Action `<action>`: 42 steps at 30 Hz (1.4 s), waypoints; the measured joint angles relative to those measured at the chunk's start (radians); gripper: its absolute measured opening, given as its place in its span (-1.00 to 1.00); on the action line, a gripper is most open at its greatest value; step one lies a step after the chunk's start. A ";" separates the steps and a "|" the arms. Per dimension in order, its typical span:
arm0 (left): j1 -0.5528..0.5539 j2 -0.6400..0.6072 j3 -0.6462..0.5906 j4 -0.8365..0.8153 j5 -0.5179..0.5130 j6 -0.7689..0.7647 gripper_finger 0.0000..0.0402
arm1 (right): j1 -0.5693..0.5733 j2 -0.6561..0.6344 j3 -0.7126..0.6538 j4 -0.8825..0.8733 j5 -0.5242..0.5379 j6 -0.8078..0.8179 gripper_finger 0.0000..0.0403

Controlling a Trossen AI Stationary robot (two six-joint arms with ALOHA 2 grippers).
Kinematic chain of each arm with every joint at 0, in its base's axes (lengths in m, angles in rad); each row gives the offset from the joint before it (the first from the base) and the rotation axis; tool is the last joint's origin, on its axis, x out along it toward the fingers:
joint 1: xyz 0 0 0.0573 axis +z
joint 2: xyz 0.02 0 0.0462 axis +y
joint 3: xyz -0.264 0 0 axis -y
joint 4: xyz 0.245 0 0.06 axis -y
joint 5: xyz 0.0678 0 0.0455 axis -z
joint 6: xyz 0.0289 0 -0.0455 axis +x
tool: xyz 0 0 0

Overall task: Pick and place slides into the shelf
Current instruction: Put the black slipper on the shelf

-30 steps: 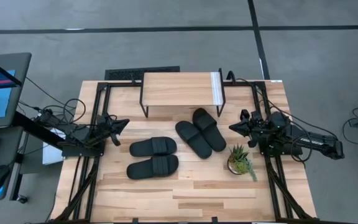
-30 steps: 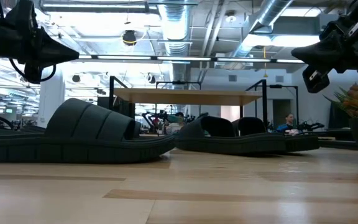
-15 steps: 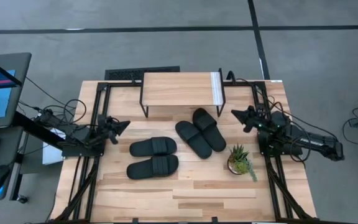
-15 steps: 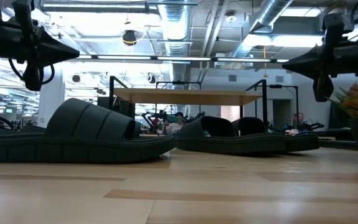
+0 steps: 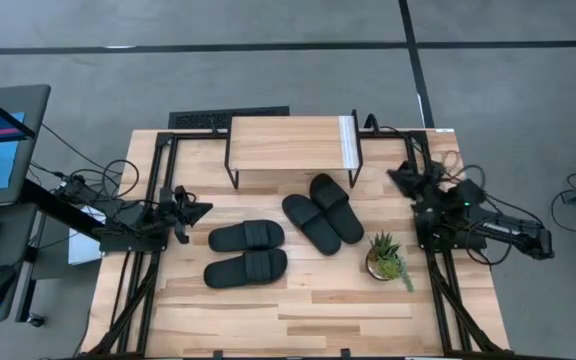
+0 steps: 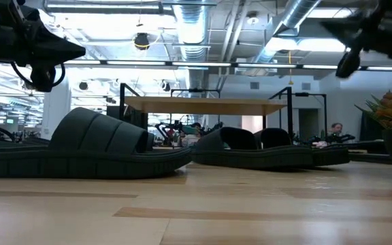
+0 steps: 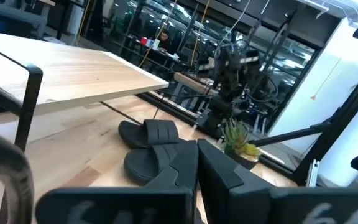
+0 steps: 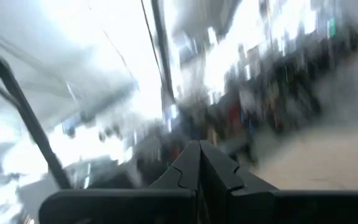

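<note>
Four black slides lie on the table (image 5: 298, 310), none on the shelf (image 5: 288, 145) yet. In the high view one pair sits left of centre, the upper slide (image 5: 246, 236) and the lower slide (image 5: 246, 268) lying sideways, parallel and close together. The other pair sits at centre, just below the shelf's front edge, angled diagonally and touching along their sides: the left one (image 5: 306, 222) and the right one (image 5: 336, 207). The shelf stands at upper centre of the frame, light wood top on thin black legs, with a white strip at its right end. A small potted plant (image 5: 386, 257) stands right of centre, near the diagonal pair. Left gripper (image 5: 200, 208) hovers at the left side of the frame, near the sideways pair, fingers pressed together, holding nothing. Right gripper (image 5: 395, 176) hovers at right, beside the shelf's right legs, fingers also pressed together and empty; its wrist view is motion-blurred. Handling guess: the slides look rubbery and matte, so light, bendy and grippy rather than slick, not fragile. The wide ribbed strap arches clear of the sole in the low view (image 6: 104, 133), so that is probably the best hold: one finger under the arch and one on top. Pinching the sole's edge could also work, but the sole may flex and droop. The open gap under the shelf looks low, so a slide likely needs to go in flat. Watch the plant when reaching for the right-hand pair.
</note>
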 joint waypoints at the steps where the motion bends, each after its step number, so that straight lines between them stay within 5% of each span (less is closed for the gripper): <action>1: 0.000 0.000 0.000 0.007 0.000 0.001 -1.00 | -0.001 0.000 0.000 0.053 0.028 -0.033 -1.00; 7: 0.000 0.000 0.000 0.037 -0.020 0.002 -1.00 | -0.001 0.000 0.000 0.178 0.234 -0.110 -1.00; 16: 0.000 0.000 0.000 0.024 -0.061 0.020 -1.00 | 0.008 0.000 0.000 0.128 0.204 -0.024 -1.00; 22: 0.000 0.000 0.000 0.033 -0.178 -0.058 -1.00 | 0.005 0.000 0.000 0.111 0.205 -0.022 -1.00; 29: 0.000 0.000 0.000 0.008 -0.104 -0.100 -0.99 | 0.005 0.000 0.000 0.073 0.205 -0.022 -1.00; 42: 0.000 0.011 0.000 -0.018 -0.141 -0.139 -0.38 | 0.005 0.000 0.000 0.046 0.205 -0.022 -1.00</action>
